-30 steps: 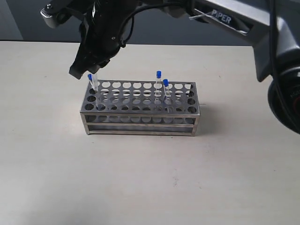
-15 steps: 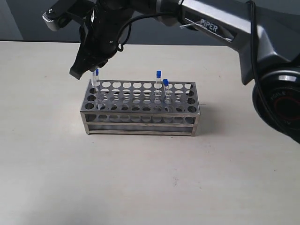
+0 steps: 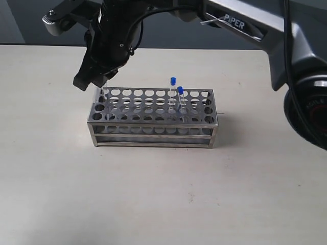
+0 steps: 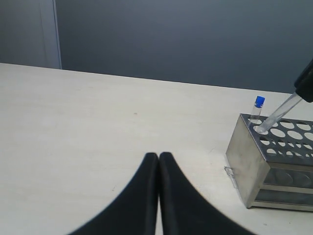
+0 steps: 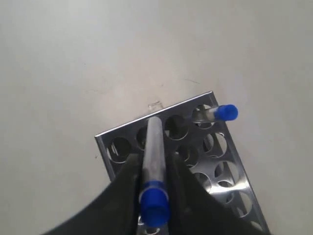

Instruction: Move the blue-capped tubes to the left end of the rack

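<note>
The silvery rack (image 3: 153, 120) stands mid-table. My right gripper (image 3: 94, 80) hangs over its left end, shut on a blue-capped tube (image 5: 153, 142) whose clear lower end (image 4: 281, 110) slants down to a hole at that end. In the right wrist view the fingers (image 5: 180, 171) flank the tube just below its cap. Another blue-capped tube (image 4: 259, 102) stands in a corner hole at the same end (image 5: 224, 112). Two more (image 3: 173, 81) (image 3: 180, 92) stand right of the rack's middle. My left gripper (image 4: 159, 156) is shut and empty, low over the table, left of the rack (image 4: 247, 156).
The pale tabletop (image 3: 153, 194) spreads around the rack on all sides. The right arm's dark body (image 3: 286, 30) reaches across the back from the right. A grey wall (image 4: 171, 39) runs behind the table's far edge.
My right gripper has lowered slightly over the rack's left end. The standing corner tube's blue cap, visible earlier in the exterior view, is now hidden behind the fingers.
</note>
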Action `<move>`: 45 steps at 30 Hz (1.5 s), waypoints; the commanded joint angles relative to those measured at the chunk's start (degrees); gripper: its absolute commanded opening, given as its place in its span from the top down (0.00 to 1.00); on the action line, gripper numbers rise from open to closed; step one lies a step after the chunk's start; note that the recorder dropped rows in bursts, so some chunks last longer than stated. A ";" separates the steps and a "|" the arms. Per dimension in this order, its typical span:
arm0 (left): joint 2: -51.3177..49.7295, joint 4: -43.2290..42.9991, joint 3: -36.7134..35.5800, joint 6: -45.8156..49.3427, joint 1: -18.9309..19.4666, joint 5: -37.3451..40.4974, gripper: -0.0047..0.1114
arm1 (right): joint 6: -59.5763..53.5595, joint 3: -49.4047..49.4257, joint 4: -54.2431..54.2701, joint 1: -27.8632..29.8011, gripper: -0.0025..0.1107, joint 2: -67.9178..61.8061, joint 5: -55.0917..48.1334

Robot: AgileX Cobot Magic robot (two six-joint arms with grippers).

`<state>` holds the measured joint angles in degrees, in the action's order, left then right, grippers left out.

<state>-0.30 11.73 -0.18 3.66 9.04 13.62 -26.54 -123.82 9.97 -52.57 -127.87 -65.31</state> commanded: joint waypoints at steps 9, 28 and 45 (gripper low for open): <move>0.30 -0.03 0.18 -0.02 -0.65 0.16 0.95 | -0.21 0.06 -3.68 -0.05 0.98 0.28 1.18; 0.30 -0.03 0.18 -0.02 -0.65 0.16 0.95 | 0.59 0.06 -2.89 -0.05 0.98 -3.93 4.32; 0.30 -0.03 0.18 -0.02 -0.65 0.16 0.95 | 0.81 0.06 -5.51 -0.05 0.98 -3.75 4.58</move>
<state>-0.30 11.73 -0.18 3.66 9.04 13.62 -25.74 -124.07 5.20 -52.79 -132.73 -60.60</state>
